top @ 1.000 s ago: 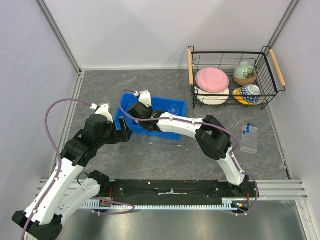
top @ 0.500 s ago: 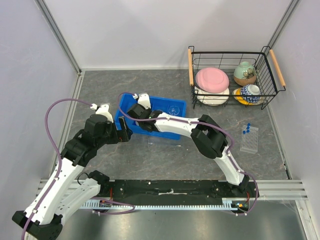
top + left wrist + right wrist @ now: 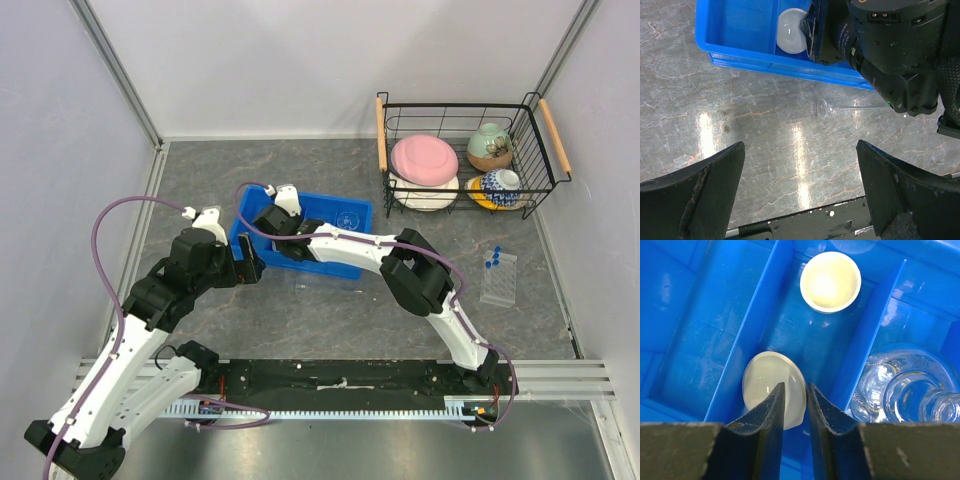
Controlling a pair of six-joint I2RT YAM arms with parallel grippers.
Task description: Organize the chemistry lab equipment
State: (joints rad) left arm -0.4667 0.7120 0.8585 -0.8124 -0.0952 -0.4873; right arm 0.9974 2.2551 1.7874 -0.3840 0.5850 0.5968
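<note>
A blue divided bin [image 3: 352, 270] sits mid-table. My right gripper [image 3: 795, 386] reaches down into its middle compartment. The jaws stand slightly apart astride the rim of a little white round dish [image 3: 765, 382], which leans tilted against the divider. A second white dish [image 3: 830, 281] lies upright farther along that compartment. Clear glass beakers [image 3: 905, 385] fill the compartment to the right. My left gripper [image 3: 800, 145] hovers wide open over bare table in front of the bin [image 3: 740, 30], holding nothing. A clear glass piece with a thin stem [image 3: 826, 107] lies on the table by the bin's front wall.
A clear rack with blue-capped tubes [image 3: 498, 277] stands at the right of the table. A wire basket [image 3: 383, 130] at the back right holds a pink plate [image 3: 424, 158] and patterned bowls [image 3: 490, 146]. Side walls close in on both sides.
My right gripper's jaws have parted from shut, loosening on the white dish. The right arm has shifted slightly left over the bin. The left arm has not moved.
</note>
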